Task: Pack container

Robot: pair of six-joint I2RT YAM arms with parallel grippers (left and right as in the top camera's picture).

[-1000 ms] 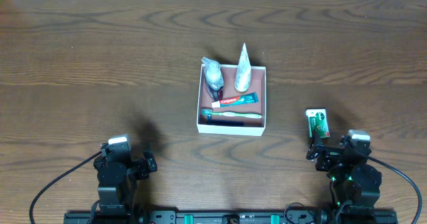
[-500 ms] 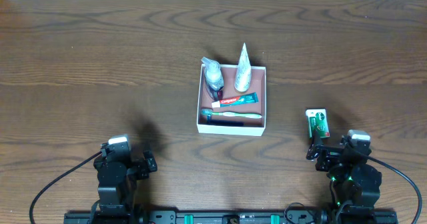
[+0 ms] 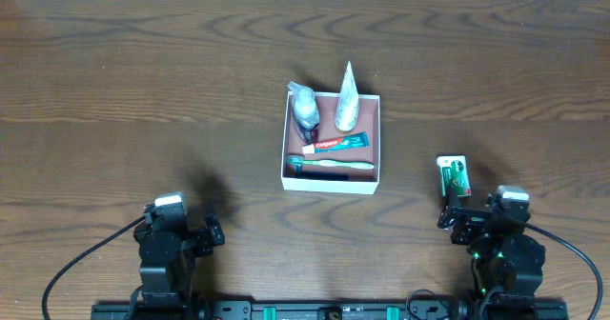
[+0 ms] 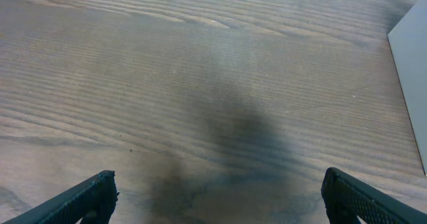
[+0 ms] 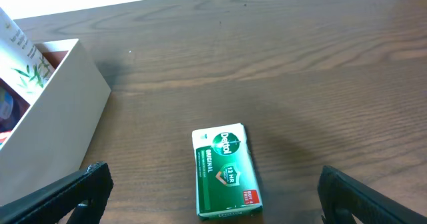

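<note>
Risks, as I am judging them:
- The green packet (image 3: 453,176) is lying flat on the surface (image 3: 143,91). It is offering only low edges, so a claw coming down on it is likely to scrape the wood or skid the packet away.
- The packet is sitting slightly skewed to the right claw's (image 5: 215,179) line, so a pinch across the corners is liable to twist it out.
- The container (image 3: 329,183) is filling up. The toothpaste (image 3: 335,144) and toothbrush (image 3: 329,165) are taking the near half. The tall white tube (image 3: 347,99) and clear bottle (image 3: 305,109) are standing upright near the far rim, so a careless drop risks knocking them out.
- The container is looking light, and a nudge against its wall could be shoving it along.

Positions:
- The container is sitting mid-surface, far and left of the right claw and well apart from it. In the right wrist view its white wall (image 5: 60,111) is showing at the left edge.
- The packet (image 5: 227,171) is lying outside the container, between it and the right claw, just beyond the fingers. Nothing is touching it.
- The right claw is hovering spread wide, holding nothing.
- The left claw (image 4: 218,179) is also standing spread and empty over bare wood. The container is lying far and right of it, with only a corner (image 4: 410,71) showing.
</note>
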